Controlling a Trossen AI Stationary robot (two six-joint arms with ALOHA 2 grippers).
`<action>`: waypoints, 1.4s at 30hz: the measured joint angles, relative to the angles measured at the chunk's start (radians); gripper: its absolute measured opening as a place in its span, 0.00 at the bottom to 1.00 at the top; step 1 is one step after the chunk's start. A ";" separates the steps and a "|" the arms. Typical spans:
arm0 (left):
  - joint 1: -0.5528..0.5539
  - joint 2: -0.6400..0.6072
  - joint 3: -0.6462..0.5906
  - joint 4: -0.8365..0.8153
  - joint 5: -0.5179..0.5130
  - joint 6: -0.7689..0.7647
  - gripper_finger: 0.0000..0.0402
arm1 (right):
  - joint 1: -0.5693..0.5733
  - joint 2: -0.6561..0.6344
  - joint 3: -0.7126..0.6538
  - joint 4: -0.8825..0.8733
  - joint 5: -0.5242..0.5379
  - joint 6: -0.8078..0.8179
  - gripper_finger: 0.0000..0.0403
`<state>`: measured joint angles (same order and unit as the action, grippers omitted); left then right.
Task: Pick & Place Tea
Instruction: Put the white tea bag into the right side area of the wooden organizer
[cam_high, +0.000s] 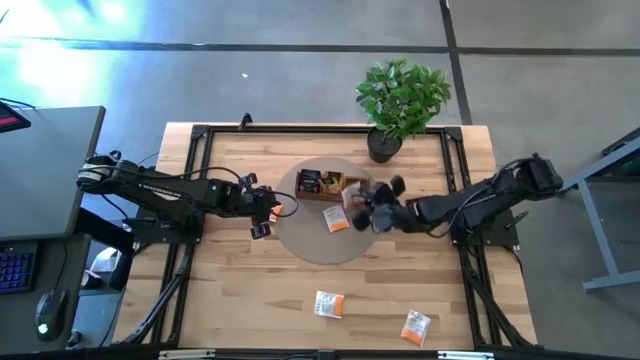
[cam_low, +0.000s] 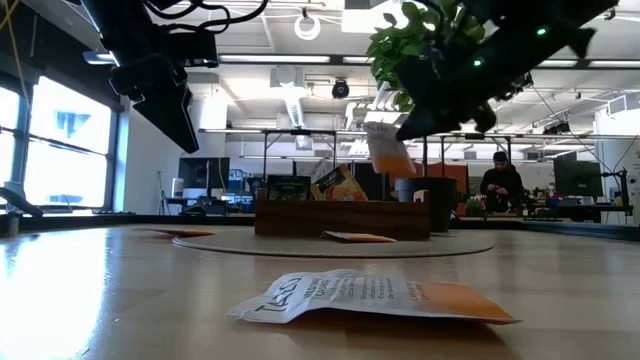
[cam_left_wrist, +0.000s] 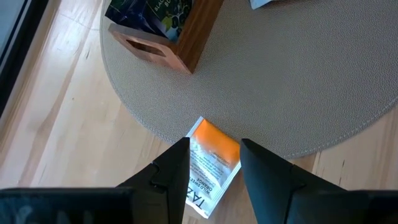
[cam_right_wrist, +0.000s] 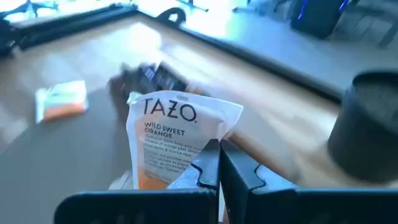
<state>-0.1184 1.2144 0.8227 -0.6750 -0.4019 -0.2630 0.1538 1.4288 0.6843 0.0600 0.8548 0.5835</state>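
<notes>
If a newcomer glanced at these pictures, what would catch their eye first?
Probably the right gripper, shut on a white-and-orange tea sachet held up above the round grey mat. Next, the leafy green potted plant at the table's far edge.

Bare table (cam_high: 240, 290) at the near left is free. Tray (cam_high: 322, 185) and plant (cam_high: 400, 100) crowd the mat's (cam_high: 320, 245) far side; loose sachets (cam_high: 329, 304) lie near right.
</notes>
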 joint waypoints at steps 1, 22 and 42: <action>0.000 0.000 0.000 0.000 0.000 0.000 0.34 | -0.026 0.000 -0.004 0.028 -0.001 -0.028 0.00; 0.000 0.000 0.000 -0.002 -0.001 0.000 0.34 | -0.261 0.104 -0.014 0.032 -0.188 0.040 0.00; 0.000 0.000 0.000 -0.003 -0.002 0.000 0.34 | -0.260 0.111 0.023 0.063 -0.262 -0.155 0.29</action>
<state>-0.1184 1.2148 0.8227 -0.6785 -0.4034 -0.2632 -0.1066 1.5398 0.7071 0.1231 0.5926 0.4284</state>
